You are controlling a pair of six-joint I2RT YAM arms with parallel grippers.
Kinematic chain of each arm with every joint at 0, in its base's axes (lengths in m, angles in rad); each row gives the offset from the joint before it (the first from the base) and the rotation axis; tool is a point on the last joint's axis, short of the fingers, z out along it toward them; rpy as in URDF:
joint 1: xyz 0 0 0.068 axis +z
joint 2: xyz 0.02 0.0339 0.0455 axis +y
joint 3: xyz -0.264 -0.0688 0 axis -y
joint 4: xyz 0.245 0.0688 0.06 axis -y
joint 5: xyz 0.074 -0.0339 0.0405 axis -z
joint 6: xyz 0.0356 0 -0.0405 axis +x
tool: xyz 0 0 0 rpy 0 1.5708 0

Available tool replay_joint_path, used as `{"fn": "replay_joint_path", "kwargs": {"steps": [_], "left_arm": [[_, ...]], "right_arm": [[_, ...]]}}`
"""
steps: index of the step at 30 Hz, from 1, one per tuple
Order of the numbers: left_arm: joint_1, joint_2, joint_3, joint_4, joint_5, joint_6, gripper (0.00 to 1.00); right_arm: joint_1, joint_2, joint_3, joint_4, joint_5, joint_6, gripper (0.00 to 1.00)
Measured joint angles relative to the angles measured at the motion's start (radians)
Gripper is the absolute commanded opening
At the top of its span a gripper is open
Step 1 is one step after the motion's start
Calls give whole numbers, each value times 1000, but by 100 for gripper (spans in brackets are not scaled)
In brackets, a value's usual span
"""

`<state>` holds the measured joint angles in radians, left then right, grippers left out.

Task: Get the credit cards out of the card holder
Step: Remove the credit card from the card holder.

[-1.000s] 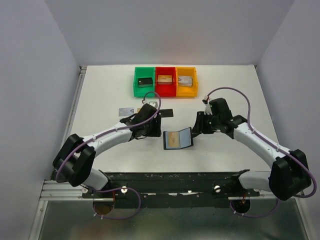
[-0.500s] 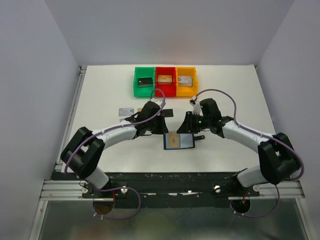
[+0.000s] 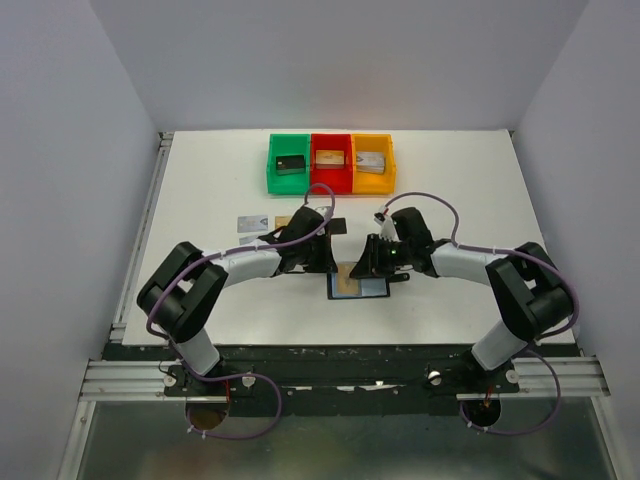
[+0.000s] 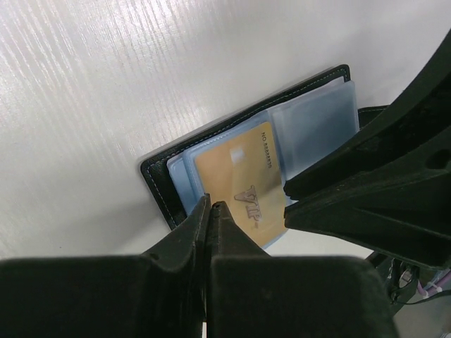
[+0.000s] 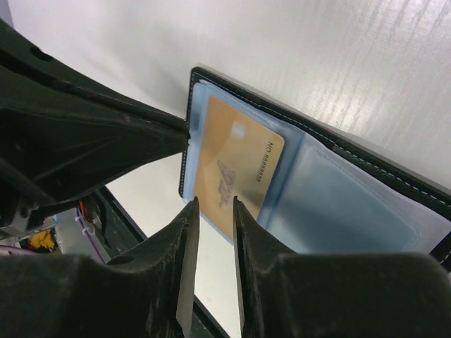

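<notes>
The card holder [image 3: 374, 289] lies open and flat on the white table, black outside with blue-grey sleeves [image 4: 313, 123]. A tan-gold credit card [image 4: 243, 176] sits in its left-hand sleeve [image 5: 236, 165]. My left gripper [image 4: 211, 204] is shut, its tips down on the sleeve edge just beside that card. My right gripper [image 5: 215, 202] stands narrowly open, its fingertips over the card's near edge with nothing pinched between them. In the top view the two grippers [image 3: 330, 266] [image 3: 368, 266] meet over the holder. At least four more credit cards lie behind: silver-grey [image 3: 252, 223], tan [image 3: 283, 220], black [image 3: 337, 226].
Green [image 3: 289, 178], red [image 3: 331, 177] and yellow [image 3: 371, 178] bins stand in a row at the back, each with a small block inside. The table's near edge and the black base rail [image 3: 330, 352] run just in front of the holder.
Both arms have closed in over the holder. The left gripper has shut and the right one has narrowed. The holder's right half, raised before, now lies flat.
</notes>
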<state>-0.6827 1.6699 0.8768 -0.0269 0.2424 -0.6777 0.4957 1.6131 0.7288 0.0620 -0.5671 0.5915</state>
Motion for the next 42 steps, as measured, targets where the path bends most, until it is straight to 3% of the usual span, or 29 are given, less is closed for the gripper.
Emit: {"fn": "replay_joint_path", "kwargs": {"steps": [10,42], "left_arm": [[0,17,0,-27,-11,0,0],[-6,43,19,-35,-37,-1,0]], "right_arm": [[0,26,-24,26,1,14,39],[0,23,-47,27,48,16,43]]}}
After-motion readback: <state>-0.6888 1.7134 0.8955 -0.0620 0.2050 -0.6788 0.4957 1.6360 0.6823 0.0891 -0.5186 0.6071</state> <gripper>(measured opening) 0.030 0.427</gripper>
